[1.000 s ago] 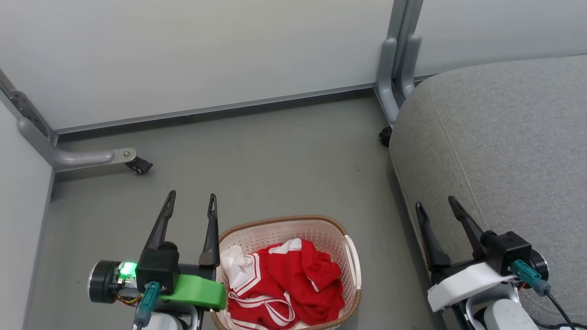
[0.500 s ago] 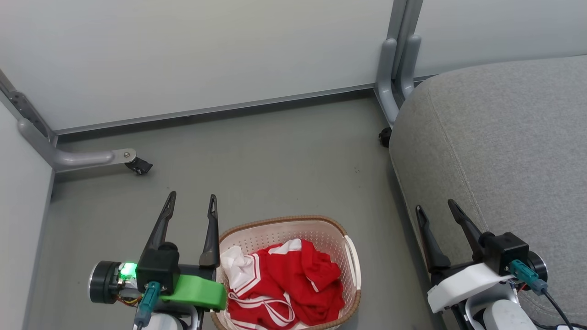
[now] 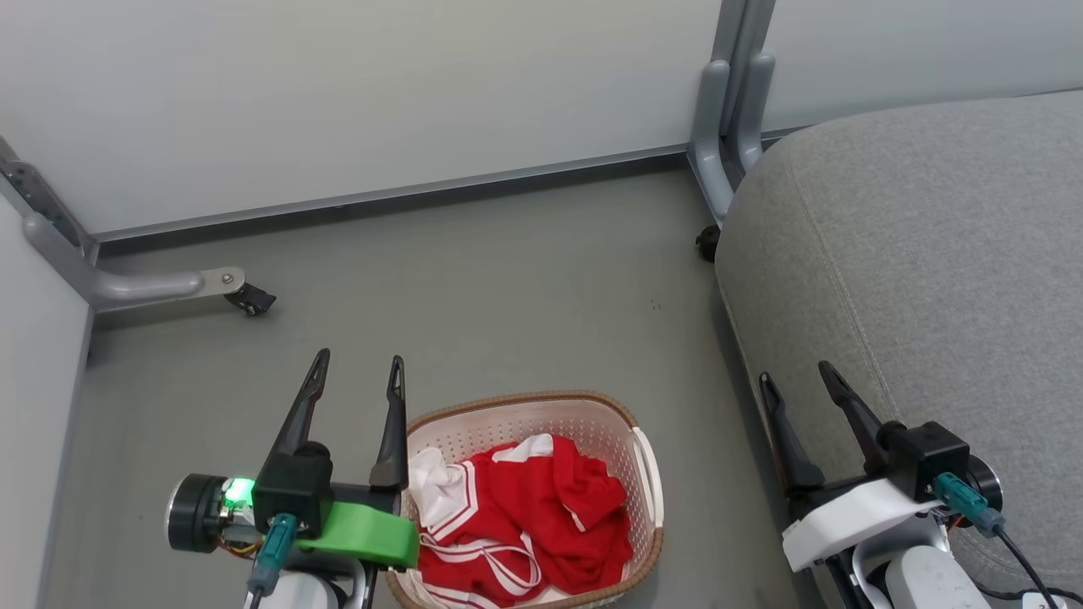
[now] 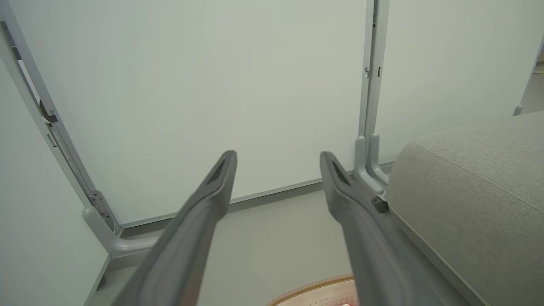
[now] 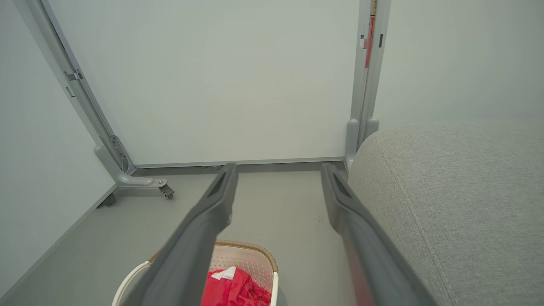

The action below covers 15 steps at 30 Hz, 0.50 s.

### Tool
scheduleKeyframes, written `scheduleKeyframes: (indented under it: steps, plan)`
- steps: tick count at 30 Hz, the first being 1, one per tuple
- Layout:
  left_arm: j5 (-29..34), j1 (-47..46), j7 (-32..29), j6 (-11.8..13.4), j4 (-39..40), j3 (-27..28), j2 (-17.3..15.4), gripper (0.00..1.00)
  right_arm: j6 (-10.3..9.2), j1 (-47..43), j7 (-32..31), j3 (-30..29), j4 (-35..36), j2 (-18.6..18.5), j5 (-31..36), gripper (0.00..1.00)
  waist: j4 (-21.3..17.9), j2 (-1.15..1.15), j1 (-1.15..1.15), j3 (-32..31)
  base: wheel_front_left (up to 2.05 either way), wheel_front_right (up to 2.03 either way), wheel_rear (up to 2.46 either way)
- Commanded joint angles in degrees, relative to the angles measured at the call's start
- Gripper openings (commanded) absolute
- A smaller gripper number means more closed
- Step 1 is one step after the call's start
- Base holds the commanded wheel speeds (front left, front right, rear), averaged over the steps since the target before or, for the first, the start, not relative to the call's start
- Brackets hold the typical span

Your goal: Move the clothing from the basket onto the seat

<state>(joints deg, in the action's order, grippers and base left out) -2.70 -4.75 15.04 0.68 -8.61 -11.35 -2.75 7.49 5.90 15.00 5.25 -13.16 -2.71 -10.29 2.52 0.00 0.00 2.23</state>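
The cream basket [image 3: 541,414] with a brown woven rim stands on the grey floor, low in the head view. Red clothing [image 3: 541,516] with white panels and striped trim lies crumpled inside it, and a red patch of the clothing [image 5: 231,291] peeks out in the right wrist view. My left gripper [image 3: 359,368] hovers open just left of the basket, fingers apart and empty. My right gripper [image 3: 795,376] stands open over the left edge of the light-grey seat [image 3: 931,254], holding nothing. The seat [image 4: 476,191] fills the right side.
White partition panels [image 3: 338,93] on grey metal feet wall off the back and left. A castor foot [image 3: 245,298] juts onto the floor at the left, and another castor [image 3: 706,244] sits by the seat's corner. Bare floor [image 3: 508,279] lies beyond the basket.
The head camera has shifted slightly, so the whole picture has slid up and a little left. Both grippers stay open and hold their places relative to the basket and the seat.
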Motion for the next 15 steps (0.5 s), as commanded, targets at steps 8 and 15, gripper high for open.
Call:
scheduleKeyframes:
  steps: [8, 15]
  plan:
    - [0.6, -3.7, 0.2, -1.9, -2.0, -0.5, -0.6, 1.0, 0.0, 2.0, 0.3, 1.1, 1.5, -0.3, -0.5, 1.0, -3.1, 0.0, 0.0, 3.3, 0.0, 0.0, 0.0]
    - [1.3, -7.8, 0.2, -3.8, -4.2, -1.1, -1.2, 1.0, -0.01, 4.0, 0.3, 2.2, 3.2, -0.3, -1.1, 1.0, -7.0, 0.0, 0.0, 7.6, 0.0, 0.0, 0.0]
